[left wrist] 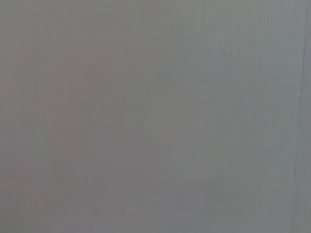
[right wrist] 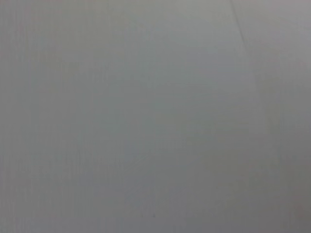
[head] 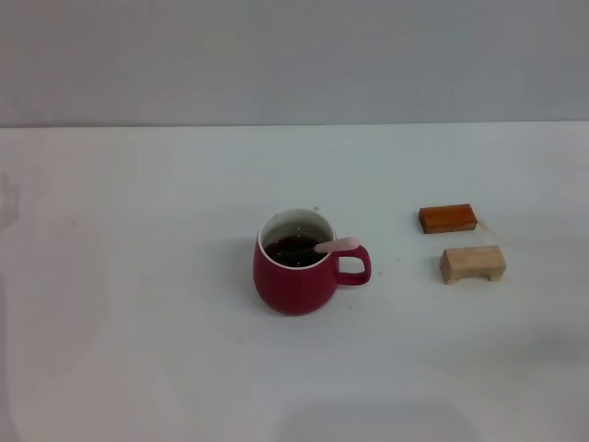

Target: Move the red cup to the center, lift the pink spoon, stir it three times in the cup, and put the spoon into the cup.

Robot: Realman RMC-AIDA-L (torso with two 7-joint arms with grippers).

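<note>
Now a white table (head: 138,350) fills the head view from the lower edge up to a grey wall across the top of the frame. Just below and left of frame centre stands the red cup (head: 293,281), upright, its loop handle pointing toward the right edge and dark liquid visible inside its white rim. To the right of the cup, well apart from it, lie two small blocks: a pale wooden block (head: 473,263) nearer the lower right, and an orange-brown block (head: 447,218) just above it in the frame, the two close but not touching. The pink spoon (head: 335,245) rests in the cup, its pale handle leaning over the rim above the cup's handle; its bowl is apparently sunk in the liquid, though that end cannot be made out. Neither gripper appears in any view, so whether their jaws are open or closed cannot be told. Both wrist views show only a plain grey surface.
</note>
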